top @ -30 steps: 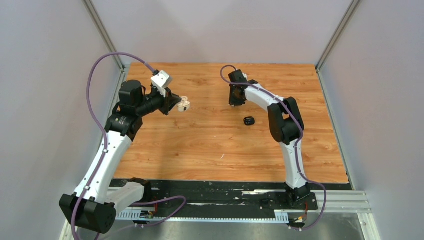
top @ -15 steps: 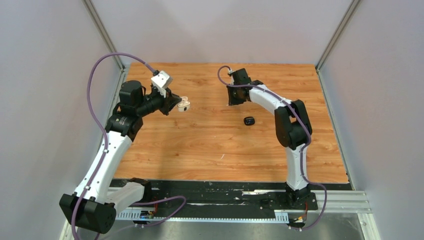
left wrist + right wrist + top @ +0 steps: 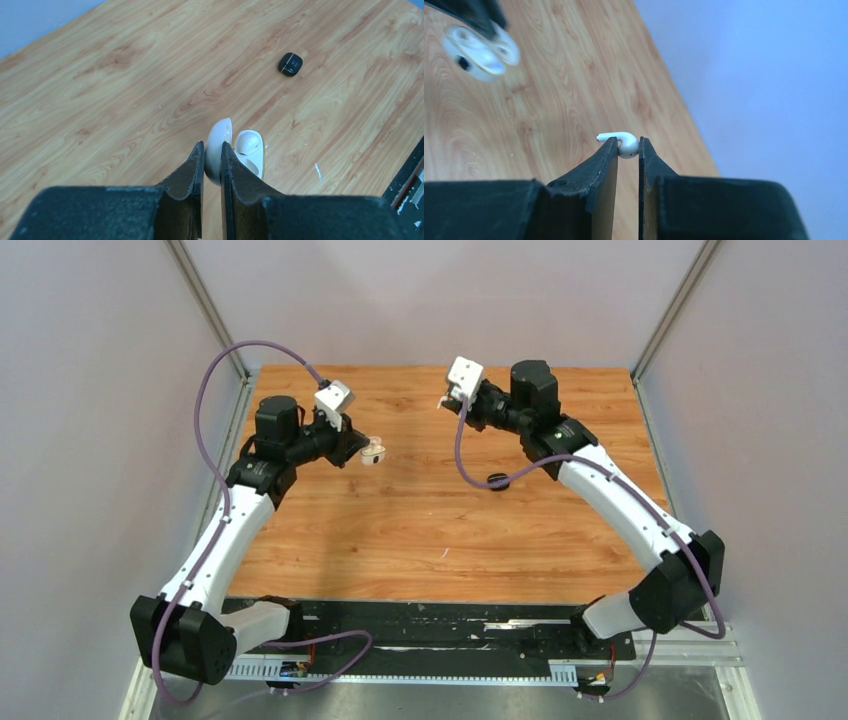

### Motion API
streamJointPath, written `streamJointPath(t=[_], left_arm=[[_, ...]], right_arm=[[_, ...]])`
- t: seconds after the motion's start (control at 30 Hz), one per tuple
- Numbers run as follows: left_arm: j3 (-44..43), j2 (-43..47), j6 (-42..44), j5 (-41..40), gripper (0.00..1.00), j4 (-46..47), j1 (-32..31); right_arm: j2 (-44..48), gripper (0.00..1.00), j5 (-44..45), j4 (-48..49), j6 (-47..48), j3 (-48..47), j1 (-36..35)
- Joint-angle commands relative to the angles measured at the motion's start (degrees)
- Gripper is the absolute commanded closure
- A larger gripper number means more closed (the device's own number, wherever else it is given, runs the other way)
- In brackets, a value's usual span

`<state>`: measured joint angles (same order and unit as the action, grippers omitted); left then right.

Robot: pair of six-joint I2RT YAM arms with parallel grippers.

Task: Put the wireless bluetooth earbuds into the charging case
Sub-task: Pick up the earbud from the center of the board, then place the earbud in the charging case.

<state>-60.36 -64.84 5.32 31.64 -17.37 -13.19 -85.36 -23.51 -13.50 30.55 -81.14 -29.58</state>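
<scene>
One black case [image 3: 497, 481] lies on table [image 3: 400, 530]

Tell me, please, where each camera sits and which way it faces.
Top external: above, behind the bases, looking down at the table; both arms show.
Left wrist: on the left arm, looking past the left gripper, shut on the white case, toward the black case.
Right wrist: looks past the right gripper, shut on a white earbud, across the table.
Both wrist views show the white case.
</scene>
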Motion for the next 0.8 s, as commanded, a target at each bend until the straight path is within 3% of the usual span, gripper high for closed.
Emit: streamJointPath(t=[0.0,0.33,0.77], left_arm=[[-3.5,-1.0,-1.2,1.4,1.00,1.9,-1.0],[-4.6,0.1,-2.9,2.3,1.00,3.0,-2.5],[-3.5,2.5,-7.0,0.6,1.00,9.5,-2.7]], right_arm=[[3.5,1.00,-3.8,8.3,23.3,3.8,-6.2],[4.2,1.00,-4.6,14.3,42.0,6.8,-15.3],[-0.1,1.00,-5.5,16.8,41.8,4.8,-19.4]])
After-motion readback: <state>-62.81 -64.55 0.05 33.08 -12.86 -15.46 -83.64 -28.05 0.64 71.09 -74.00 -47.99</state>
